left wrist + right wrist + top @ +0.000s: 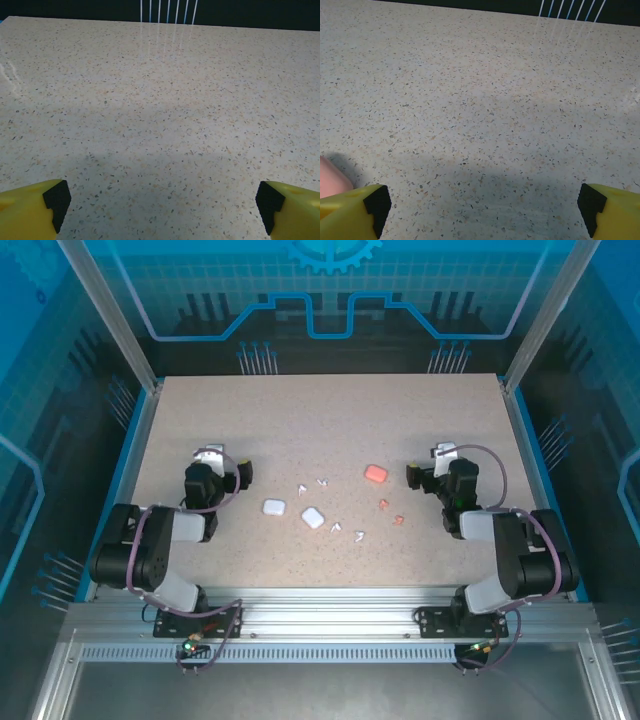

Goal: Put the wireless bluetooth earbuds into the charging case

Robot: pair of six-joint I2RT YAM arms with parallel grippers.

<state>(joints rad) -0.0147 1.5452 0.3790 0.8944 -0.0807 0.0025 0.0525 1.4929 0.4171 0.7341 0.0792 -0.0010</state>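
Several tiny white earbuds (pixel 337 527) and two salmon-pink earbuds (pixel 384 504) lie loose mid-table. Two white charging cases (pixel 274 507) (pixel 313 518) sit among them, and a pink case (pixel 375 474) lies further back. My left gripper (pixel 245 473) is raised at the left of the group, open and empty; in its wrist view the left gripper (pixel 164 205) has bare tabletop between its yellow fingers (pixel 30 210). My right gripper (pixel 412 475) is open just right of the pink case. In the right wrist view the right gripper (pixel 484 210) is empty, with the pink case (pixel 330 180) at the left edge.
The speckled table (pixel 330 420) is bounded by blue rails and aluminium posts (pixel 110 315). Both arm bases are bolted at the near edge (pixel 330 610). The back half of the table is open surface.
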